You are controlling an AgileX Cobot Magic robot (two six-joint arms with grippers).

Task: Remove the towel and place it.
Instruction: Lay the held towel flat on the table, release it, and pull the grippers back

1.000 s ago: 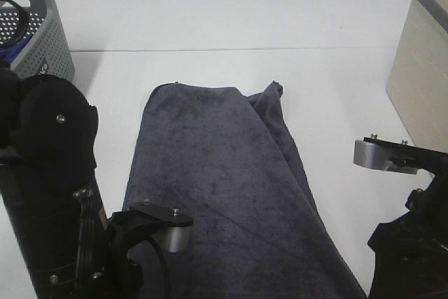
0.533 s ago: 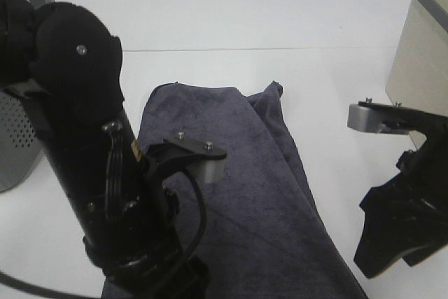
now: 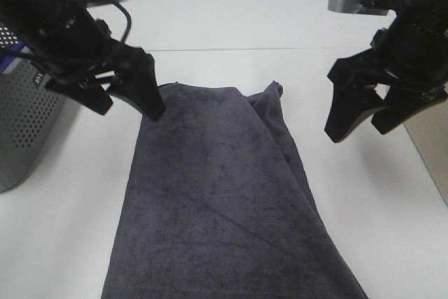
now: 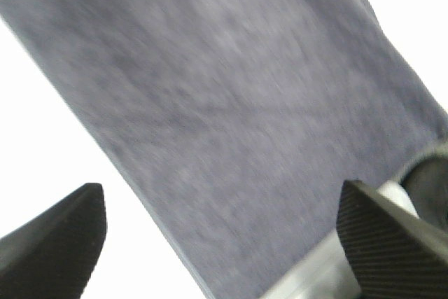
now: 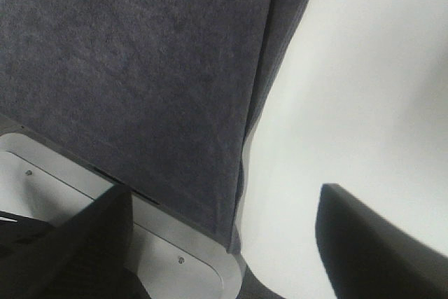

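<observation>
- High camera: I see the towel [image 3: 224,201] lying spread on the white tabletop [image 3: 245,19]. It runs from the centre down to 6 o'clock, with a fold along its right side.
- My left claw [image 3: 128,110] hangs at 10 o'clock over the towel's far-left corner, jaws apart and empty.
- My right claw [image 3: 358,131] sits at 2 o'clock, beside the towel, also spread and empty.
- A grey perforated basket [image 3: 28,124] stands at 9 o'clock.
- Left wrist: the towel [image 4: 231,103] lies beneath the parted fingers [image 4: 63,236], with nothing clamped.
- Right wrist: the towel's folded edge [image 5: 140,68] meets bare tabletop [image 5: 364,68] under parted fingers [image 5: 371,243].
</observation>
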